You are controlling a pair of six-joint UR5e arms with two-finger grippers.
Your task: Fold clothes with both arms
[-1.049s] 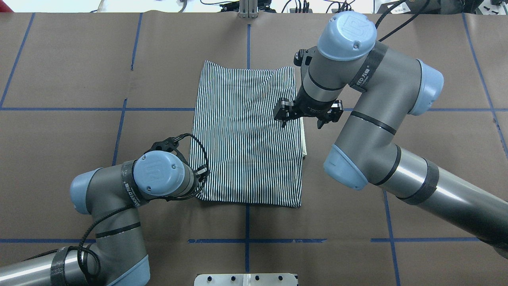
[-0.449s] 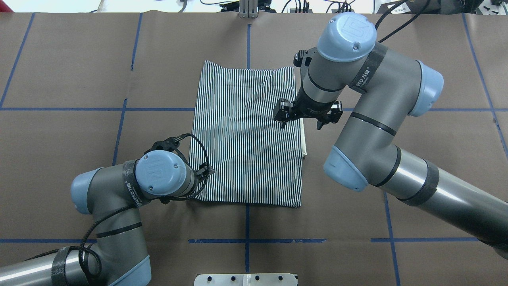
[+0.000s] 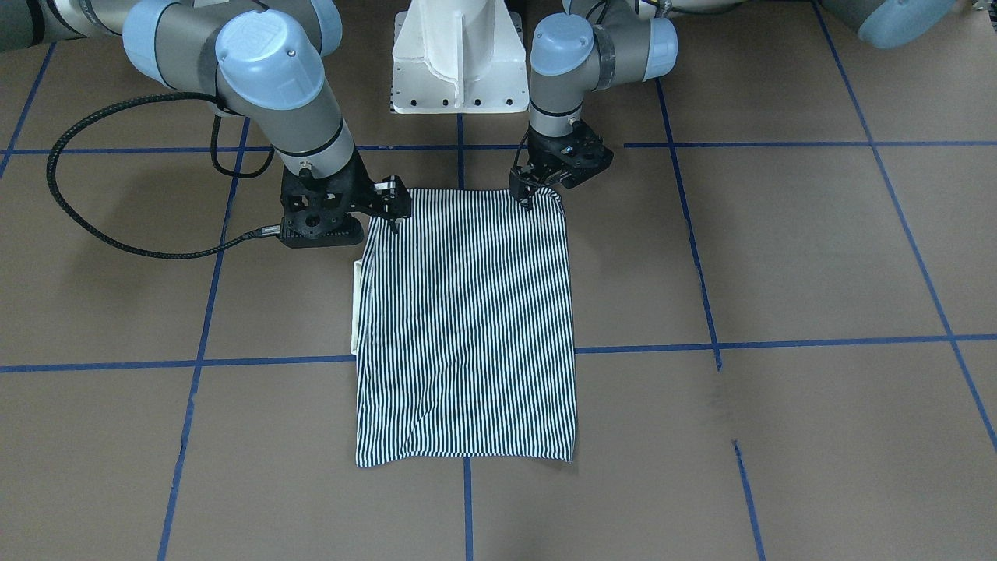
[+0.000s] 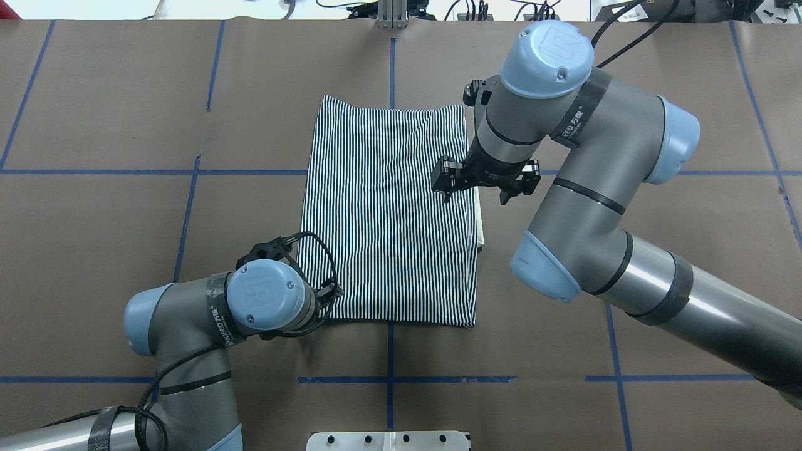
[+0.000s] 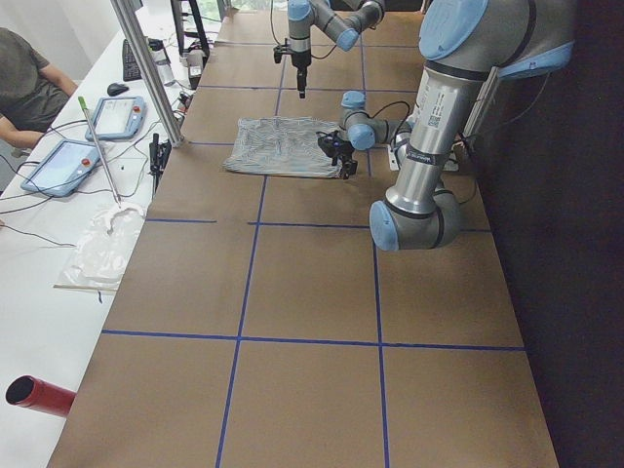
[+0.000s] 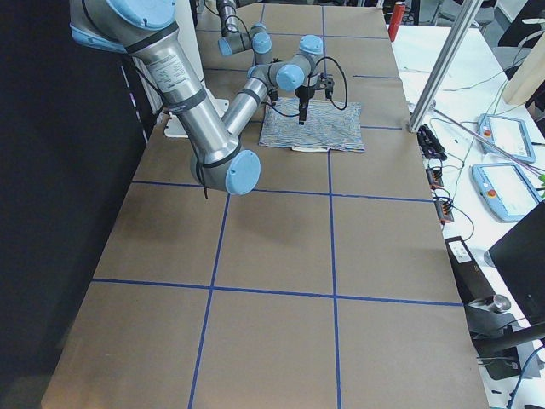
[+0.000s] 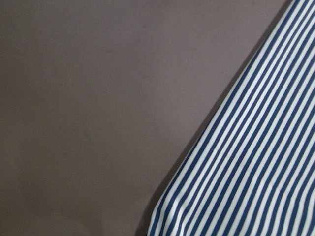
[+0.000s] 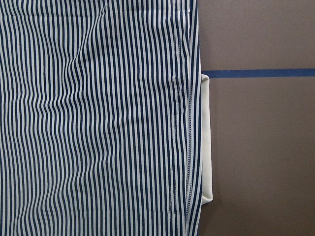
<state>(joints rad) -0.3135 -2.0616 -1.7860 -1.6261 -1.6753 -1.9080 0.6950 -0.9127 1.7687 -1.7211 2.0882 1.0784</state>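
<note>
Where the blue tape lines crossed near the middle of your brown table, the striped polo shirt lay flat, folded into a tall rectangle with its stripes running away from the robot. You could see a strip of its white collar poking out from under the long edge on the robot's right side, lying on the table just beside the striped cloth.

Your right gripper hung over that same edge, about halfway along it, with its fingers spread wide: one was above the stripes and the other was out over the bare table past the collar. It held nothing, and its wrist camera looked straight down on the seam and the collar.

Your left gripper was down at the shirt's near corner on the robot's left, next to the white pedestal. From the front you could see its tips right at that corner, which looked a little raised. Its wrist camera showed only the striped corner against the table, with none of its fingers in the picture, so I could not tell whether they were together, apart or pinching the cloth.
</note>
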